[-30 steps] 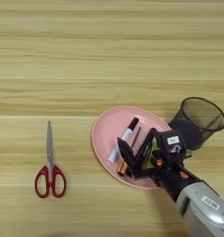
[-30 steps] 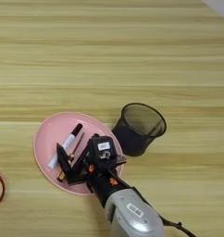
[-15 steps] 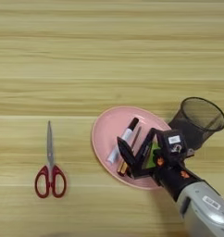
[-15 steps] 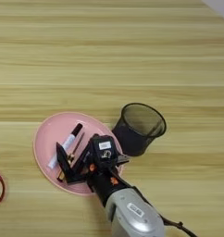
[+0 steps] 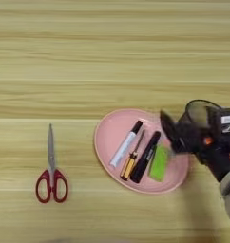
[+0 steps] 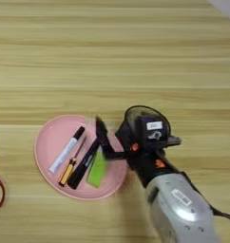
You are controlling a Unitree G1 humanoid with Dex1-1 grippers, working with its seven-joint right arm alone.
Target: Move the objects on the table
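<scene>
Tool (image 6: 107, 142) over pink plate's (image 6: 48, 137) right edge, fingers apart, empty; black marker (image 6: 83, 163) lies on plate; wooden table (image 6: 112, 57).

The table (image 5: 88, 52) was light yellow-brown wood with horizontal plank grain. At the left lay scissors (image 5: 51, 178) with red handles and grey blades. The plate (image 5: 110, 135) was plain pink, and on it were a white marker (image 5: 126, 144) with a black cap, an orange-and-yellow screwdriver (image 5: 129, 164), an all-black marker pen (image 5: 145, 157) and a bright green piece (image 5: 158, 163). The pen cup (image 6: 140, 114) at the right was black mesh.
</scene>
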